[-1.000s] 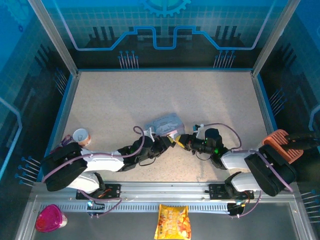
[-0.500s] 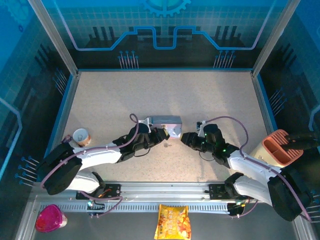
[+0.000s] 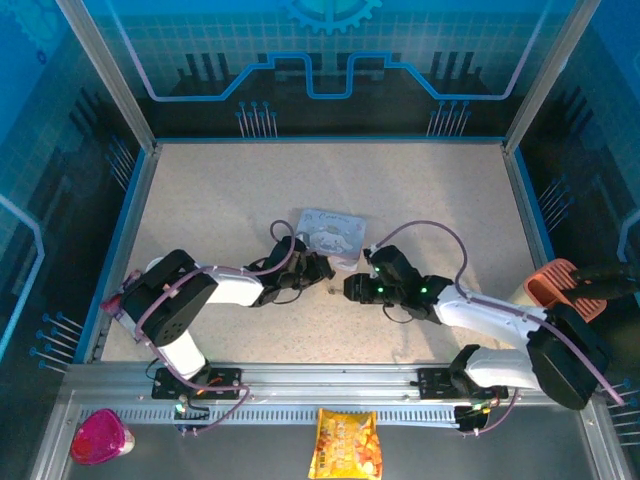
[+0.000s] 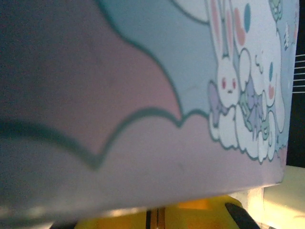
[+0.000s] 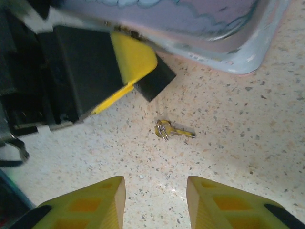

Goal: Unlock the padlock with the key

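A: So, how far is the robot with the lock?

B: Only at the beginning, it seems. Nearest, the right gripper (image 5: pixel 155 200) hangs low over the table (image 5: pixel 248 157). Its jaws are apart and nothing is between them.

A: And the key?

B: The key (image 5: pixel 172 130) lies flat on the table just beyond those open fingers, on a small ring. It touches neither arm and is not picked up yet.

A: What is behind it?

B: The left gripper (image 3: pixel 316 270) is at the near edge of the tin (image 3: pixel 332 232), with one yellow finger reaching under the rim. Whether its jaws are clamped on the tin or only rest against it, one cannot tell.

A: And the padlock?

B: Where the padlock sits cannot be told from here; perhaps it is on the hidden side of the tin. So nearly everything is left: the robot must take the key, bring it to the keyhole, and turn it.
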Available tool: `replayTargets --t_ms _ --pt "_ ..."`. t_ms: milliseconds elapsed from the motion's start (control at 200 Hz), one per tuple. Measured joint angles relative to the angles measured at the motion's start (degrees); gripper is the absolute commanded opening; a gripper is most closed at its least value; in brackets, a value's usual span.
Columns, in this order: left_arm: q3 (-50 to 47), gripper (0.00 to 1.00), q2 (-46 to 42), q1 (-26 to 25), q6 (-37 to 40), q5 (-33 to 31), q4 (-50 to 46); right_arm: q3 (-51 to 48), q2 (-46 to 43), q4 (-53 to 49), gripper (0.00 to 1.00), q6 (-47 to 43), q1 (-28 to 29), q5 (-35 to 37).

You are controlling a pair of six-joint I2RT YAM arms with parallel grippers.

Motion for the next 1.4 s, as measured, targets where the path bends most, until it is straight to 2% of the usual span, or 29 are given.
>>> replayTargets --t_ms 50,155,360,595,866,1021,1241,1401 --pt "0.00 0.02 0.04 0.59 0.00 0.57 0.59 2.34 2.67 -1.51 0.39 -1.51 1.22 0.83" --pt "0.00 0.23 0.04 1.33 0.17 1.01 1.27 7.30 7.63 -4.44 0.39 -4.22 2.95 2.64" --pt "-3.65 0.43 -3.96 2.60 0.92 0.98 1.84 15.21 15.37 -10.12 0.39 -8.46 4.55 5.97" --pt "-8.79 0.58 -17.35 3.30 2.56 0.09 -2.19 23.28 22.88 -16.20 0.39 -12.15 6.03 9.07" --pt "-15.13 0.68 -36.24 4.48 6.67 -4.61 -11.85 30.16 30.40 -23.50 0.37 -14.51 7.56 13.51" --pt "-17.92 0.71 -42.95 5.05 7.65 -6.43 -15.19 31.67 33.00 -25.90 0.35 -15.10 7.98 14.60" --pt "-19.04 0.71 -44.30 5.22 8.39 -7.39 -17.42 34.53 36.63 -27.65 0.21 -16.13 8.74 15.17" --pt "-19.23 0.71 -44.30 5.42 8.48 -7.48 -17.68 35.93 37.35 -28.30 0.05 -16.57 9.27 15.56"
